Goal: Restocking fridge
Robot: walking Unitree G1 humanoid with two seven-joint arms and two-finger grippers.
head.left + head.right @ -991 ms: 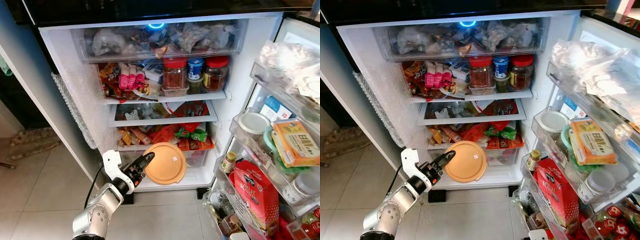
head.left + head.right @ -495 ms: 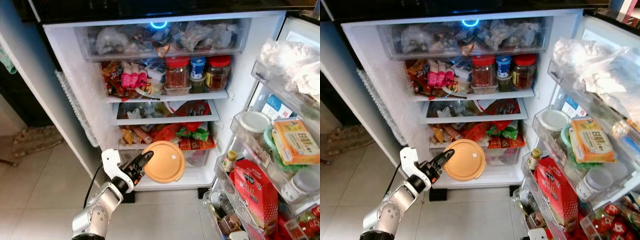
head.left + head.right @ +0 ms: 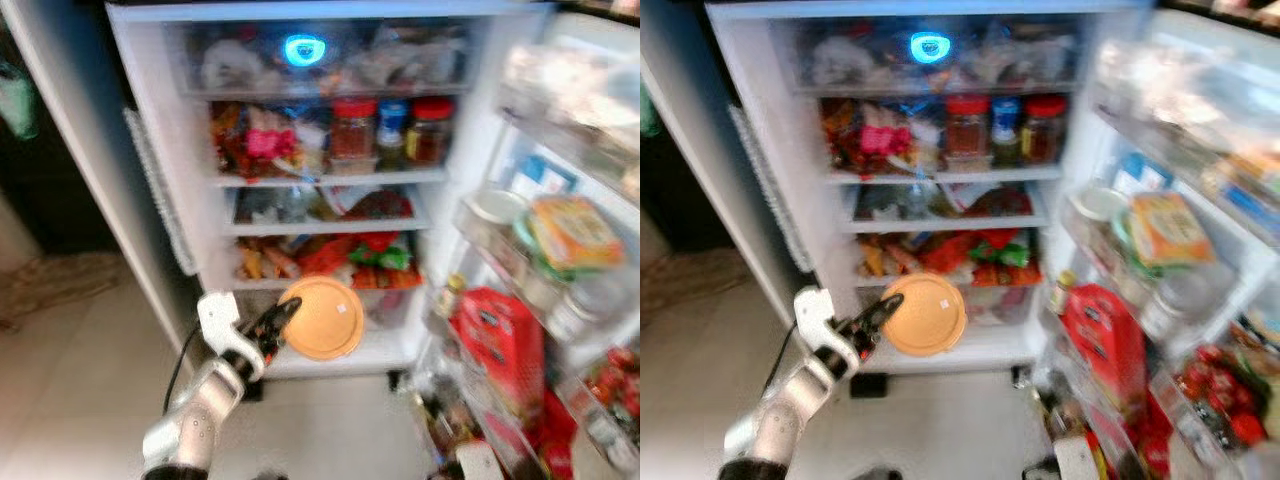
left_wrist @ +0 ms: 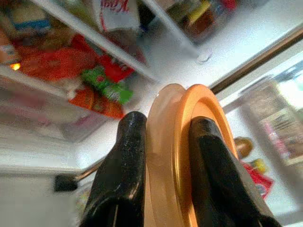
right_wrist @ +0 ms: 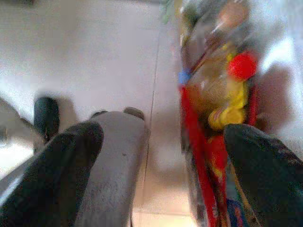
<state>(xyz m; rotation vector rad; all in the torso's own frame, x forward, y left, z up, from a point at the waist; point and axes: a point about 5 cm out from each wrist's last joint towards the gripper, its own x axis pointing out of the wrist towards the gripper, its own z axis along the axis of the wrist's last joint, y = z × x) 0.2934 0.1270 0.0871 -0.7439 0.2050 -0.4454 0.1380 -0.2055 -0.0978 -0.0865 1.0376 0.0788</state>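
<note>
A round container with an orange lid is held on edge in front of the open fridge's lowest shelf. My left gripper is shut on its rim, coming from the lower left. In the left wrist view the two black fingers clamp the container, one on each side, with packed shelves behind. My right gripper hangs open over the tiled floor, nothing between its fingers.
The fridge shelves are crowded: red-lidded jars above, bags and packets lower down. The open door on the right carries a red carton, tubs and bottles. Beige floor tiles lie to the left.
The whole picture has shifted and blurred, so the camera has moved. My left gripper keeps the container at the lowest shelf, much as before.
</note>
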